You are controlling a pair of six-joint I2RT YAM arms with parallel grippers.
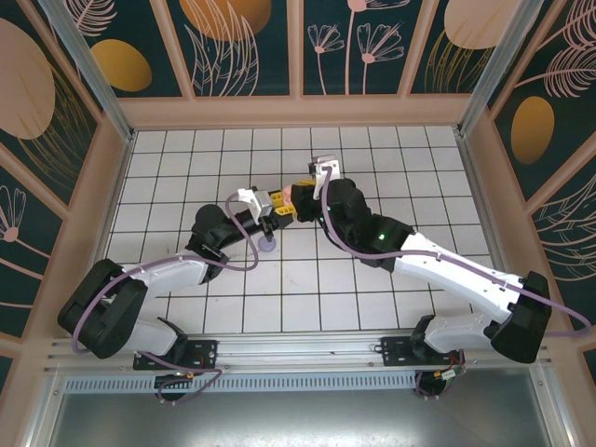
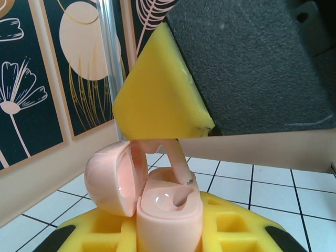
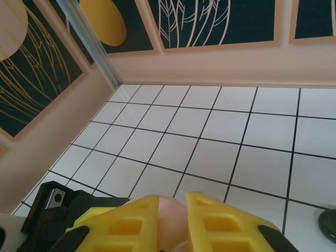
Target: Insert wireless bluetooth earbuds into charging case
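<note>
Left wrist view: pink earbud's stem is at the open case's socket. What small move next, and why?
Probably ease the right gripper straight down a touch. Its fingers pinch the pink earbud, whose stem tip is only at the mouth of the socket of the open pink case held by the left gripper. It looks unseated, so releasing now could let it tip.

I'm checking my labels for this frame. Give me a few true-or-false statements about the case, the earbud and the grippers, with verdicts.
1. The pink charging case has its lid open. True.
2. The left gripper is shut on the pink charging case. True.
3. The earbud going into the case is black. False: it is pale pink, its stem pointing down into a slot.
4. The right gripper is open and empty. False: it is shut on the earbud.
</note>
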